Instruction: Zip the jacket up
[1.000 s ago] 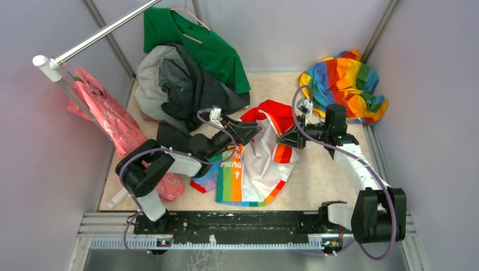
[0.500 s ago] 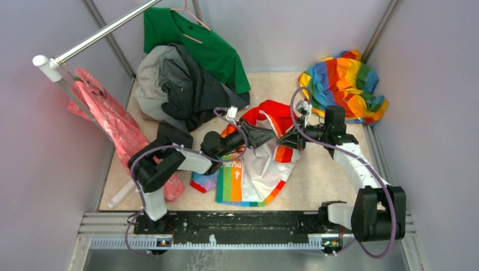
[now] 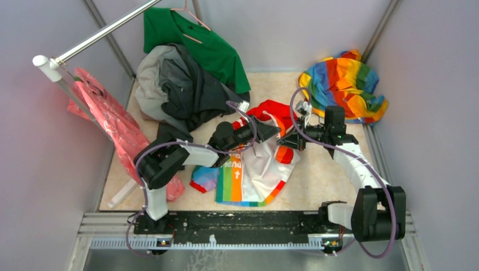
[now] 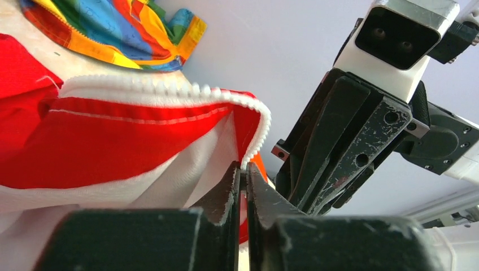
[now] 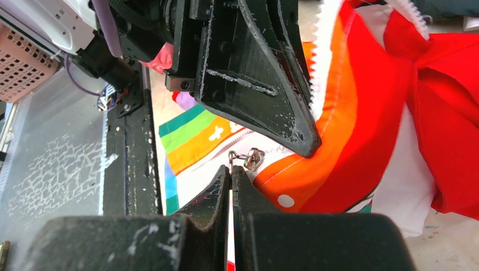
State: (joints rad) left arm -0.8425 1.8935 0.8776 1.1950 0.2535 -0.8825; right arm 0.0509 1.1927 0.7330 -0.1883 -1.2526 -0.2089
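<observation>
The jacket, white with rainbow panels and a red hood, lies crumpled mid-table. My left gripper reaches over it from the left. In the left wrist view that gripper is shut on the jacket's edge, where the white zipper teeth curve down. My right gripper meets it from the right, and its black fingers stand just beyond. In the right wrist view the right gripper is shut on the metal zipper pull, with the jacket behind it.
A rainbow cloth lies at the back right corner. A dark grey garment and a green shirt on a hanger pile up at the back left. A pink garment hangs from the metal rail. Walls enclose three sides.
My left arm has swung right until its gripper sits close beside the right one, and its jaws have closed on the jacket's zipper edge. The right arm has barely moved.
</observation>
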